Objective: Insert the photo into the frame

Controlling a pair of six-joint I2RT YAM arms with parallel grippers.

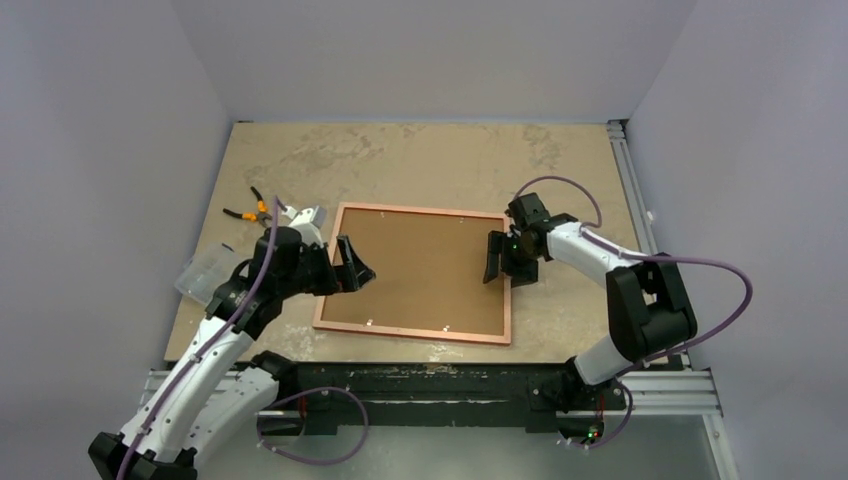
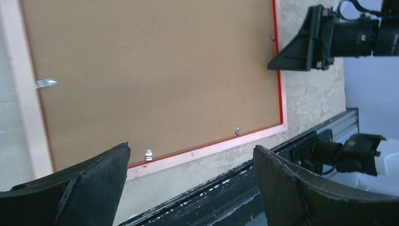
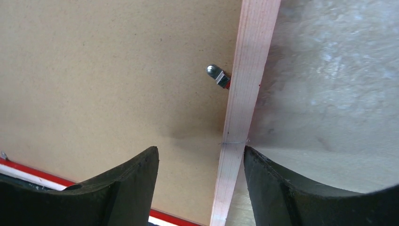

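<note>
The frame (image 1: 420, 333) lies face down mid-table, its pale wood back up. The plain brown backing board (image 1: 425, 268) sits inside it. The photo is hidden. My left gripper (image 1: 352, 264) is open and empty, hovering over the frame's left rail. In the left wrist view the left gripper (image 2: 190, 150) looks across the board (image 2: 155, 70) and the frame's rail (image 2: 28, 108). My right gripper (image 1: 497, 258) is open and empty above the frame's right rail. In the right wrist view the right gripper (image 3: 201, 153) straddles the rail (image 3: 247, 70) near a metal tab (image 3: 217, 74).
Small metal tabs (image 2: 148, 154) stand along the frame's inner edge. Orange-handled pliers (image 1: 250, 208) and a clear plastic sheet (image 1: 205, 272) lie left of the frame. A black rail (image 1: 450, 385) runs along the table's near edge.
</note>
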